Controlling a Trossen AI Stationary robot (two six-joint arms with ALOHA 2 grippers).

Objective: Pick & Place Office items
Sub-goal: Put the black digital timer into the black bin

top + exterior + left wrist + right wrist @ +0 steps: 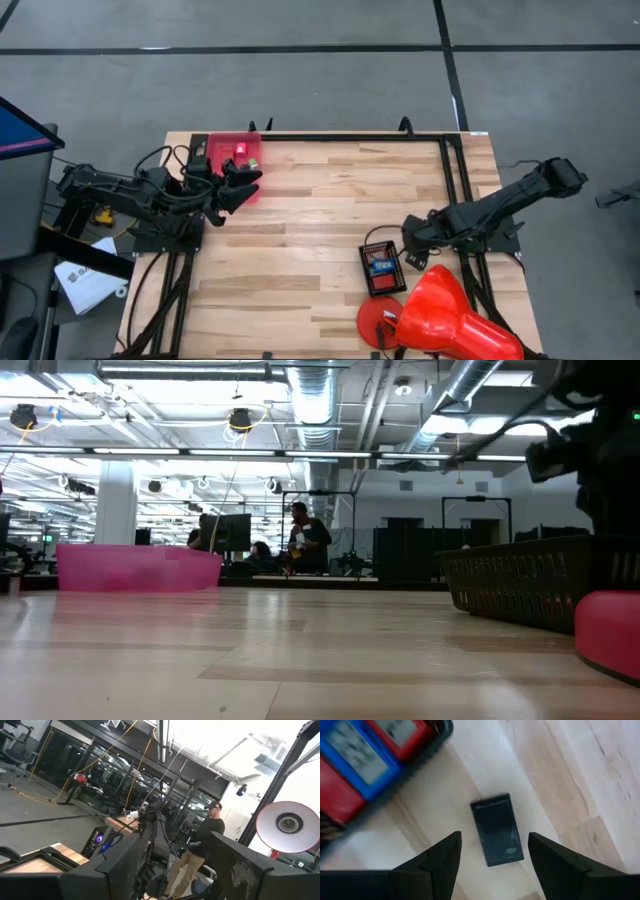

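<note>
Right gripper [492,857] spread, poised over black piece [497,836] on worktop beside tray [382,268] near front-right edge, lined up to grasp | left gripper [240,185] spread, waited over pink bin [225,148] at back-left corner

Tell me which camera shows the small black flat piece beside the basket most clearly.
The right wrist view: the black piece lies flat on the wood, framed by the open right gripper. The high view hides it under that arm; the low and left wrist views do not show it.
</note>
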